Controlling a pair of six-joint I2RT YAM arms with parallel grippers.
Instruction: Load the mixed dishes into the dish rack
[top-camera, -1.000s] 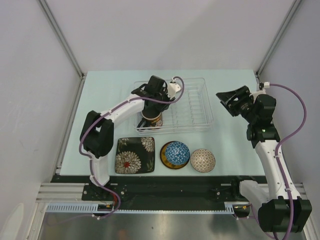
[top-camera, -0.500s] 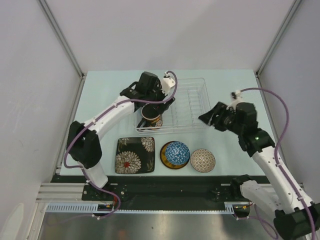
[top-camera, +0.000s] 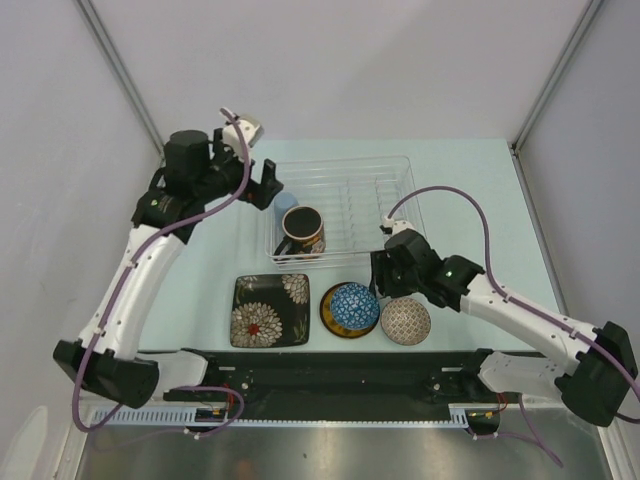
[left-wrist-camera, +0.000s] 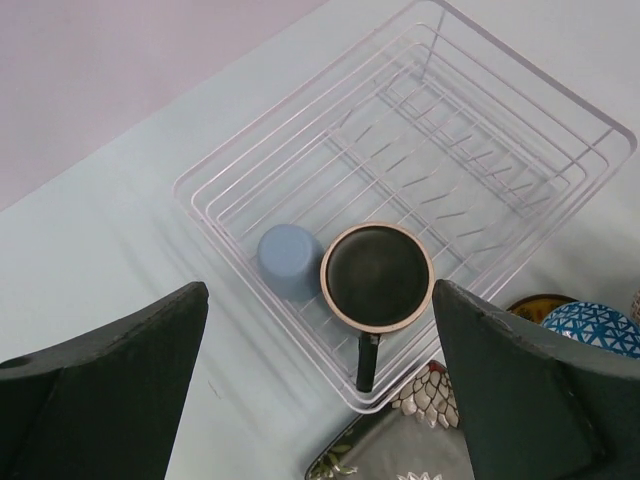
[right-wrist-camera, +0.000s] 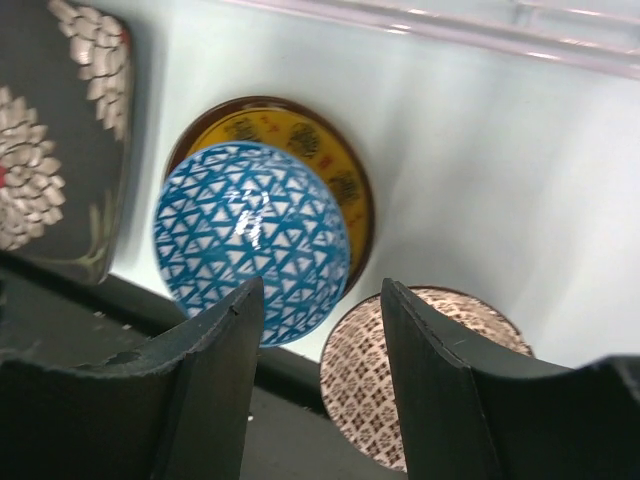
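The clear dish rack (top-camera: 402, 163) (left-wrist-camera: 601, 133) holds the pale blue cup (top-camera: 285, 205) (left-wrist-camera: 286, 259) and, touching it, the dark mug (top-camera: 302, 230) (left-wrist-camera: 377, 276), upright with its handle toward the near wall. My left gripper (top-camera: 258, 188) (left-wrist-camera: 318, 290) hangs open above the rack's left end, holding nothing. In front of the rack lie the black floral plate (top-camera: 270, 310), the blue bowl (top-camera: 354, 304) (right-wrist-camera: 250, 240) on the yellow saucer (top-camera: 330, 318) (right-wrist-camera: 335, 165), and the brownish bowl (top-camera: 405, 320) (right-wrist-camera: 400, 380). My right gripper (top-camera: 380, 283) (right-wrist-camera: 320, 290) is open over the gap between the two bowls.
The rack's near wall (right-wrist-camera: 450, 40) runs just behind the bowls. The black rail of the table's near edge (top-camera: 340, 362) lies close in front of the plate and bowls. White side walls enclose the table to left and right.
My left gripper opened, let go of the mug in the rack and drew back up and to the left. My right arm swung from the far right down to the bowls.
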